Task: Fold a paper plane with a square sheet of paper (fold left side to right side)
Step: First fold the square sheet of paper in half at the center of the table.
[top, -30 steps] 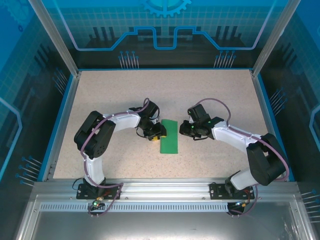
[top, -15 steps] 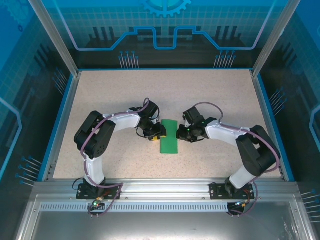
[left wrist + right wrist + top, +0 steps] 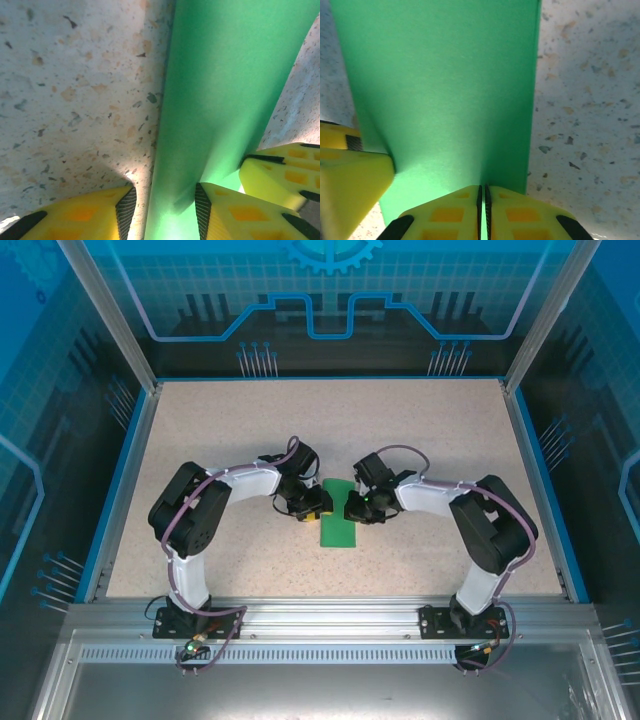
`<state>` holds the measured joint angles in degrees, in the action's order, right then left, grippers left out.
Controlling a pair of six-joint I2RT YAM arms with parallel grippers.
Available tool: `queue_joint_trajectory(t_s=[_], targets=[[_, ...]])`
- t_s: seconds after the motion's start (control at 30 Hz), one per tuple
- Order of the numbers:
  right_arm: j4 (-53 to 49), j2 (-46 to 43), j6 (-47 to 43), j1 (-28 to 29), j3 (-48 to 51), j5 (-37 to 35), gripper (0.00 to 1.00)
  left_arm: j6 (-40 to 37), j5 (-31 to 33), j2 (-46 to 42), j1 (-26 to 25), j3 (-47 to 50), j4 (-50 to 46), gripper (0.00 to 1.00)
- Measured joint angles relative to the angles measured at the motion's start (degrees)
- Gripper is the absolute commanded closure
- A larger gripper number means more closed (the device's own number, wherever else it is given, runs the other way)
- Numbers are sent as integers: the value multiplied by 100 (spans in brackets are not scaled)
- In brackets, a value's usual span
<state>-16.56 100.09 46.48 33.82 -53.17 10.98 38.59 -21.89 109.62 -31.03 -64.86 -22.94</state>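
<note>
Right fingers (image 3: 520, 217) closed at green paper (image 3: 338, 530) edge; right arm (image 3: 480, 525) folded inward.

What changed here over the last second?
The right gripper swung left, from beside the paper onto its right edge, jaws shut. The left gripper, open at the left edge, and the paper stayed put.

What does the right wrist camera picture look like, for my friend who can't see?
A green sheet of paper lies on a speckled table, filling most of the picture. The yellow fingers of the right gripper are shut together over the paper near its right edge, and those of the left gripper sit at the picture's left.
</note>
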Motion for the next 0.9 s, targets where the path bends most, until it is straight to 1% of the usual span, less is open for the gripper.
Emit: queue_joint_trajectory(t_s=[0.17,0.23,0.4,0.57,0.73,0.9], targets=[[-105,74,0,4,-85,0,87,0,2,-4,-7,-11,-15,57],[-127,85,0,4,-94,2,87,0,24,-22,-20,-24,-35,56],[-168,107,0,4,-127,2,87,-39,173,-146,-79,-26,-33,47],[-181,111,0,4,-131,2,87,-153,356,-531,15,-24,-236,46],[-208,118,-2,4,-155,2,87,-444,260,-1088,120,-94,-363,57],[-208,125,-2,4,-160,0,87,-619,-319,-1117,111,-140,-310,64]])
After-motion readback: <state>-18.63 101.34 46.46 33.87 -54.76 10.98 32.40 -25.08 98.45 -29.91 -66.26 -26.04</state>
